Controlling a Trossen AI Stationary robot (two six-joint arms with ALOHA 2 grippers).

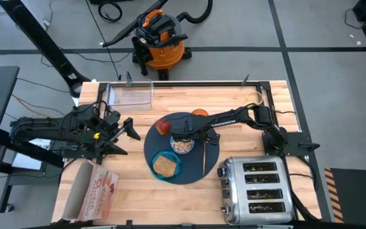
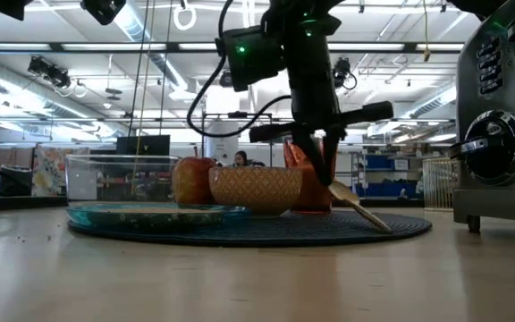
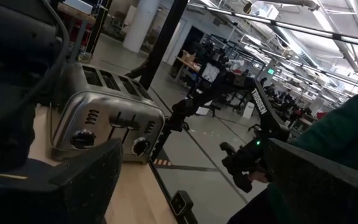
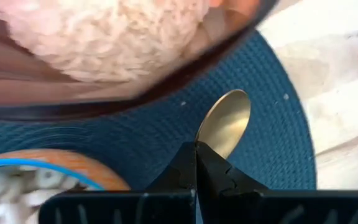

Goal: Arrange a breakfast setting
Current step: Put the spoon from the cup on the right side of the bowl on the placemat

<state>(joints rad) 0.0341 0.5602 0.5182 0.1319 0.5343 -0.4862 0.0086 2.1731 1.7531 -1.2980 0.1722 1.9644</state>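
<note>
The round dark blue-grey mat [image 1: 192, 173] lies mid-table. On it stand the light-blue bowl [image 1: 182, 145] of cereal, the teal plate [image 1: 166, 166] with the toast slice [image 1: 164, 165], the red-orange fruit [image 1: 162, 125] and the orange cup [image 1: 199, 113]. My right gripper [image 1: 199, 135] stands over the mat beside the bowl, shut on the gold spoon [image 1: 204, 158]. My left gripper [image 1: 131, 127] is open and empty, left of the mat. My right gripper pinches the spoon between its two fingers just behind the spoon's bowl [image 4: 225, 127], which sticks out past the fingertips. The fingers come from above, pointing down. The spoon slants down from the fingers [image 2: 322, 161], and its handle end [image 2: 378, 222] rests on the mat.
The chrome toaster [image 1: 256, 184] stands at the near right, close to the mat. The pink cereal box [image 1: 94, 191] lies at the near left. A clear container [image 1: 131, 95] sits at the far edge. Bare wood shows between my left gripper and the mat.
</note>
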